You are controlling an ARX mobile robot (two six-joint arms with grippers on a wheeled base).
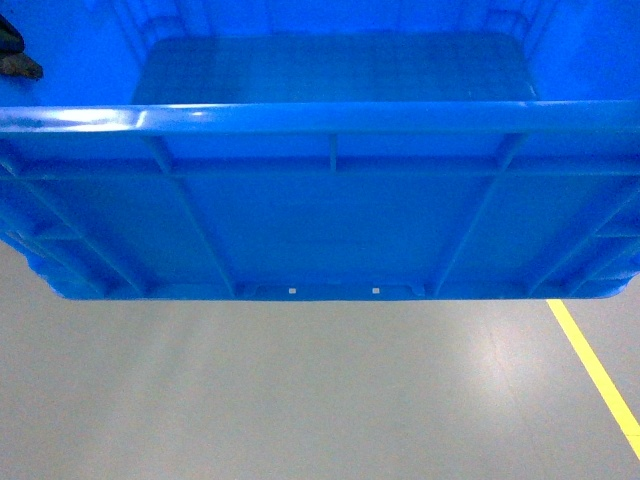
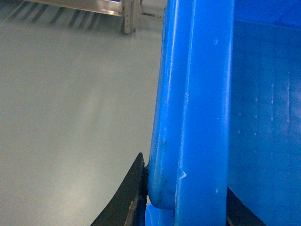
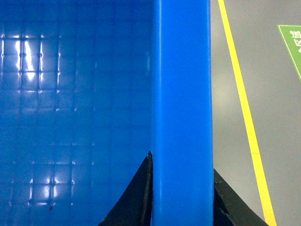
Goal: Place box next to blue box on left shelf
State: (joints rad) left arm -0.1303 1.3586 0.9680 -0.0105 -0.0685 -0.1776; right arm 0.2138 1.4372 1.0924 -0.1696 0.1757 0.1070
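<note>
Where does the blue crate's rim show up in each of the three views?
Head: the rim runs as a horizontal band across the upper frame.
Left wrist: a vertical band right of centre, a black finger at its base.
Right wrist: a vertical band at centre, black fingers either side.
Shared landmark: grey floor; head and right wrist also share the yellow line.

Markings: none legible.
A green floor sign (image 3: 292, 44) with white characters lay at the right wrist view's upper right edge, cut off and too small to read; the blue box (image 1: 320, 200) bore no readable label.
</note>
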